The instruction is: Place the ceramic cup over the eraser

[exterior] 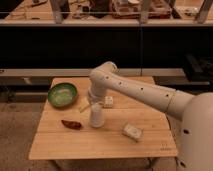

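End effector: we see the end effector [95,100] low over the counter [105,142], at the top of the ceramic cup [96,116]; whether it grips the cup we cannot tell.
Ceramic cup: white, upright near the counter's middle, wider end down.
Eraser: we cannot make it out.
Arm: the white arm [135,87] reaches in from the right.
Surroundings: a green bowl [62,94] sits left, a dark red object [71,124] just left of the cup, a pale packet [132,131] to its right.
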`<action>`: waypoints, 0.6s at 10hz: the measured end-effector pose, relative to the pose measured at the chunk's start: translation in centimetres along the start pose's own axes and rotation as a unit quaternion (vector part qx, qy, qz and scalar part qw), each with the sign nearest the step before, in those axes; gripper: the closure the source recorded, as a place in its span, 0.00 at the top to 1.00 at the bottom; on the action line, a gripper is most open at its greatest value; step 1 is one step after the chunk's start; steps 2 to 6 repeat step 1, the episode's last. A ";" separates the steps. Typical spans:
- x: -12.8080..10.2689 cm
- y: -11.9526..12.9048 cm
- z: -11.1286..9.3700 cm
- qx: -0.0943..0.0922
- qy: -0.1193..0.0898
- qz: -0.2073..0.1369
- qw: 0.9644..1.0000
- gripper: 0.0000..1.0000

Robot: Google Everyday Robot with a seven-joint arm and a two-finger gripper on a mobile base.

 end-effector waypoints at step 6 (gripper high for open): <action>0.7 0.4 -1.3 -0.003 0.003 0.030 1.000 0.80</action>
